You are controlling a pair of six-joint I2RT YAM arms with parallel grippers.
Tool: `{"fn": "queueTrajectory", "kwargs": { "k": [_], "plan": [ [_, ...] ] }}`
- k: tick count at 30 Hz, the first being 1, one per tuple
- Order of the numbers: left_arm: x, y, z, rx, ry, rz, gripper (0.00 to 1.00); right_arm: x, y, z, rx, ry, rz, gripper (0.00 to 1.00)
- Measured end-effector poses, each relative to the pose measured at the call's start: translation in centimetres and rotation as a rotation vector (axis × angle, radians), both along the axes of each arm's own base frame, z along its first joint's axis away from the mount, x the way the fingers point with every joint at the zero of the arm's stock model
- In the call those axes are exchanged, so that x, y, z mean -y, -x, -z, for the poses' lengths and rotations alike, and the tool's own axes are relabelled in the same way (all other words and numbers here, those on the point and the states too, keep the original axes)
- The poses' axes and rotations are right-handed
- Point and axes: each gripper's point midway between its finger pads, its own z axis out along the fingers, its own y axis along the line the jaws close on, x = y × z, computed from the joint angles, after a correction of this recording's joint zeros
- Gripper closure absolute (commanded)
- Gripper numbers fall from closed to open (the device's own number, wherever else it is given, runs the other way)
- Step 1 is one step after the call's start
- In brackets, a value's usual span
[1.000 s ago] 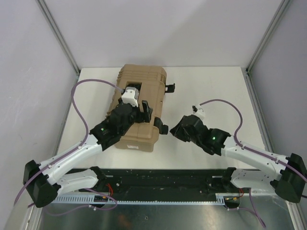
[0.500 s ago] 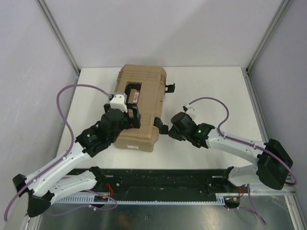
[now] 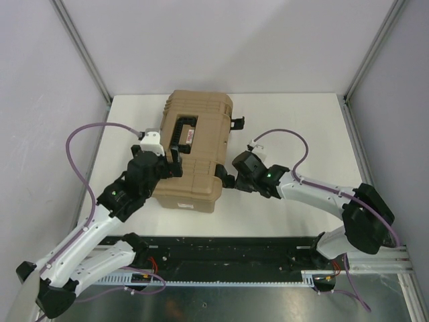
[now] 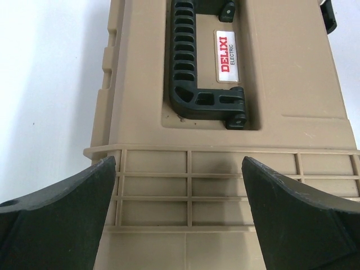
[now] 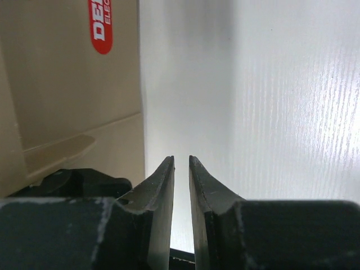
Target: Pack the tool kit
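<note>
The tool kit is a tan ribbed case (image 3: pixel 201 111) with its lid down, lying at the table's back left. Its black handle (image 4: pixel 185 73) lies flat in the lid recess beside a red-lettered label (image 4: pixel 226 48). My left gripper (image 3: pixel 175 161) hovers over the near end of the lid, open, its wide-set fingers (image 4: pixel 67 214) holding nothing. My right gripper (image 3: pixel 233 176) sits low at the case's right side (image 5: pixel 67 84), next to a black latch (image 5: pixel 73 183). Its jaws stand nearly together with only a thin slit and nothing between them.
A second black latch (image 3: pixel 236 123) sticks out from the case's right side further back. White table (image 3: pixel 301 127) stretches to the right of the case. Grey walls and metal posts close in the table on three sides.
My left gripper opened a little wider and drew back toward the near end of the lid. My right arm sank lower at the case's right side.
</note>
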Motion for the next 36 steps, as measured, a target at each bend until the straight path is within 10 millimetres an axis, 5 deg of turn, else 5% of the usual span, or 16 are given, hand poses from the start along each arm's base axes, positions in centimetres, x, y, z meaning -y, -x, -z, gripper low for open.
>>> {"fn": "queueTrajectory", "kwargs": {
  "k": [12, 21, 36],
  "plan": [
    [0.1, 0.0, 0.1, 0.057, 0.044, 0.014, 0.05, -0.5, -0.1, 3.0, -0.075, 0.068, -0.066, 0.8],
    [0.6, -0.1, 0.1, 0.057, 0.058, 0.025, 0.06, -1.1, -0.2, 3.8, -0.089, 0.086, -0.123, 0.89],
    [0.6, -0.3, 0.1, 0.063, 0.15, -0.028, 0.09, -5.0, -0.2, 5.3, -0.109, -0.024, -0.174, 1.0]
  ]
}}
